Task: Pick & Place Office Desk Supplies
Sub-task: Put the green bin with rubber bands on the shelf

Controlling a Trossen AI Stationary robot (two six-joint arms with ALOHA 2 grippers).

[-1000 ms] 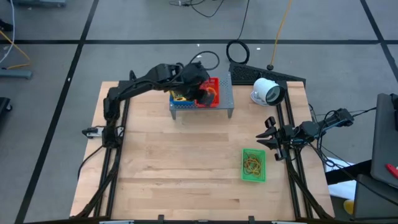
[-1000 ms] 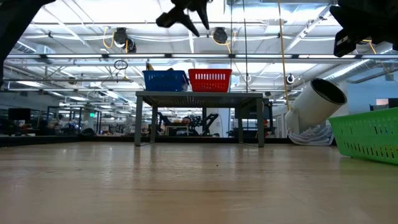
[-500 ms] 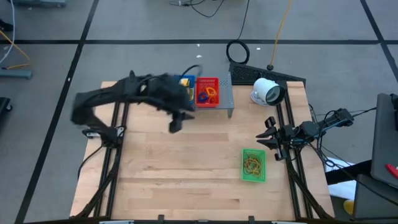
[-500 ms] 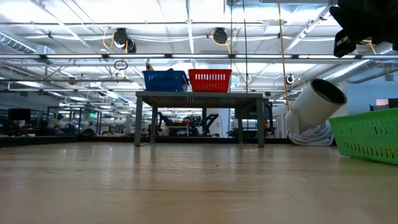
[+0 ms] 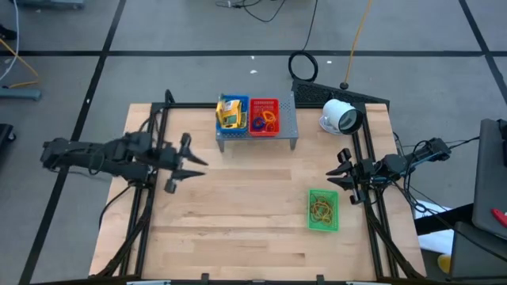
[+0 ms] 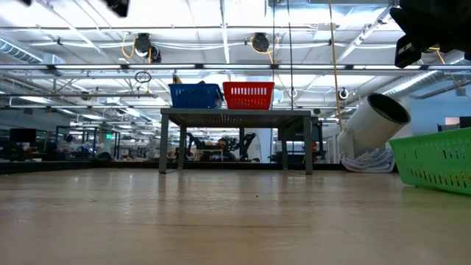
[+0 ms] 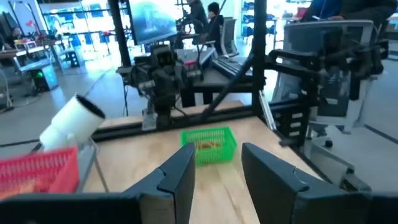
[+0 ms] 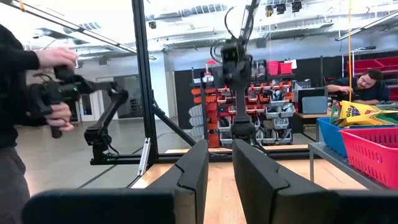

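Light is bright and even, coming from rows of ceiling lamps (image 6: 221, 33) that glare white in the low view. The desk (image 5: 238, 214) shows only soft, faint shadows from above. The left wrist view is blurred throughout, the green basket (image 7: 208, 143) smeared. In the right wrist view, a person's hand (image 8: 53, 59) is smeared.

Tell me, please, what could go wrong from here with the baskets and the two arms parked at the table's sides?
1. The blue basket and red basket sit on the raised grey stand; a careless reach could push them off.
2. The white round device lies near the right gripper, which might clip it.
3. The green basket stands loose on the table, so a nudge from the right gripper could slide it.
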